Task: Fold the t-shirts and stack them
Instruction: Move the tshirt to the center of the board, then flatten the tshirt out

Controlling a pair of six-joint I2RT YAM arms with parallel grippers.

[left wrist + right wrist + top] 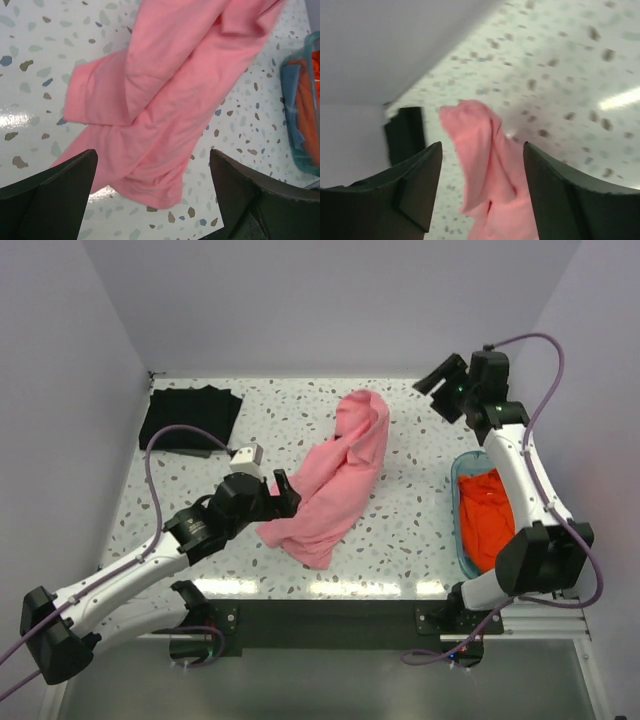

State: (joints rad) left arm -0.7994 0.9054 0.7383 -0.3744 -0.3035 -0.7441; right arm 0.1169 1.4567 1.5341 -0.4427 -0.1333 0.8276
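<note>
A pink t-shirt point(338, 478) lies crumpled in a long diagonal heap on the middle of the speckled table; it also shows in the left wrist view point(165, 100) and the right wrist view point(487, 185). A black t-shirt point(190, 418) lies folded at the far left corner. Orange-red shirts point(487, 517) sit in the teal tub point(459, 495) at the right. My left gripper point(286, 494) is open and empty, just left of the pink shirt's near end. My right gripper point(441, 386) is open and empty, raised at the far right, apart from the pink shirt.
Lilac walls close the table at the back and both sides. The tub's edge shows in the left wrist view point(306, 105). Bare tabletop point(420, 490) lies between the pink shirt and the tub.
</note>
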